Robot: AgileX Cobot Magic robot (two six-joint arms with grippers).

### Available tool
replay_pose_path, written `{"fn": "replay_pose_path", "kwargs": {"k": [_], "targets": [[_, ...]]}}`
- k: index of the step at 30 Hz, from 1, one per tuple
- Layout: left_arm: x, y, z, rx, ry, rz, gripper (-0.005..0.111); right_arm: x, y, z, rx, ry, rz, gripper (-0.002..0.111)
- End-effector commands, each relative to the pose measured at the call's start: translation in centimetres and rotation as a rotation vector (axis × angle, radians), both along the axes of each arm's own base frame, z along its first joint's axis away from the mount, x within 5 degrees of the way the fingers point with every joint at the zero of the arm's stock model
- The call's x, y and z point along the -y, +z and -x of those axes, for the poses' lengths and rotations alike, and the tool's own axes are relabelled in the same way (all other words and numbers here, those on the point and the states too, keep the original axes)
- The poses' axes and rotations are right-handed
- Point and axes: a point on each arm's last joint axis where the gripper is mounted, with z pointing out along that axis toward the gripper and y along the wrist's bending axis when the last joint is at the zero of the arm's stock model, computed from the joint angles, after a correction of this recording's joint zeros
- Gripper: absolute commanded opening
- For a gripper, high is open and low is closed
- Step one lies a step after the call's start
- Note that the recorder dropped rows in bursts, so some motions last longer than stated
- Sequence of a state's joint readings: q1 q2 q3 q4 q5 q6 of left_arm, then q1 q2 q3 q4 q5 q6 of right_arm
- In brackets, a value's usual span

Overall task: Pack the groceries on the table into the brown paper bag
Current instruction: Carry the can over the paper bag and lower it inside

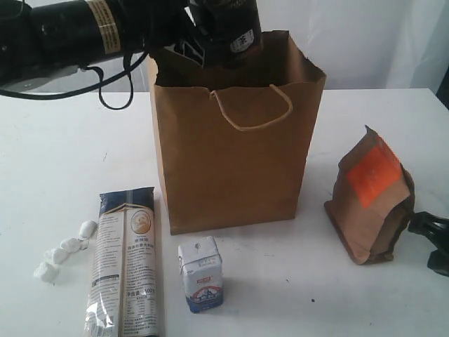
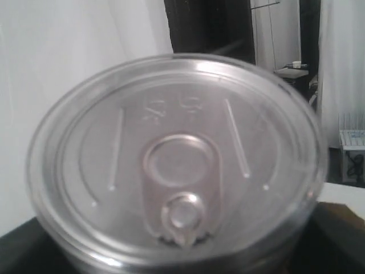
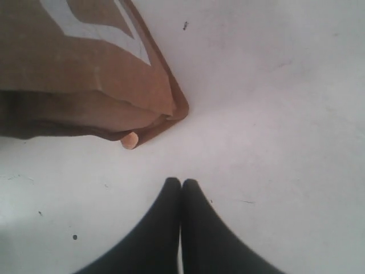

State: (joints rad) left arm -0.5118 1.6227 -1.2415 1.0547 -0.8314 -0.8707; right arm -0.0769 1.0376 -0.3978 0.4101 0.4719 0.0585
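The brown paper bag [image 1: 231, 161] stands open at the middle back of the table [image 1: 309, 295]. Just above its rear left rim hangs the silver-lidded dark jar [image 1: 237, 28], with my left gripper [image 1: 221, 38] shut on it; its fingers are hidden. The jar's pull-tab lid [image 2: 177, 165] fills the left wrist view. Still on the table are the noodle packet [image 1: 126, 260], the white-blue carton [image 1: 201, 274], the white sweets [image 1: 66, 249] and the orange-labelled pouch [image 1: 372, 203]. My right gripper [image 3: 181, 184] rests shut and empty by the pouch's corner [image 3: 85, 74].
The left arm [image 1: 70, 31] stretches across the top left over the table. A small round orange thing [image 3: 129, 140] peeks out from under the pouch's edge. The right gripper's black body [image 1: 431, 242] sits at the table's right edge.
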Motion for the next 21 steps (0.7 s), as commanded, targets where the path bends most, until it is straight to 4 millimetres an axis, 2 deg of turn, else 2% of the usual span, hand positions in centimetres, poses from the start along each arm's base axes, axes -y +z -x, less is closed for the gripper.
{"fn": "replay_pose_path", "kwargs": {"k": [1,5,21], "targets": [[0.29,0.19,0.25,0.058,-0.036,-0.055,0.0,0.03,-0.05,-0.04,0.006,0.004,0.007,0.0],[0.42,-0.25,0.48,0.082,-0.066,-0.122,0.0,0.03,-0.05,-0.04,0.006,0.004,0.007,0.0],[0.21,-0.54,0.09,0.056,-0.019,-0.147,0.0,0.07,-0.01,-0.11,0.015,0.002,0.011,0.0]]}}
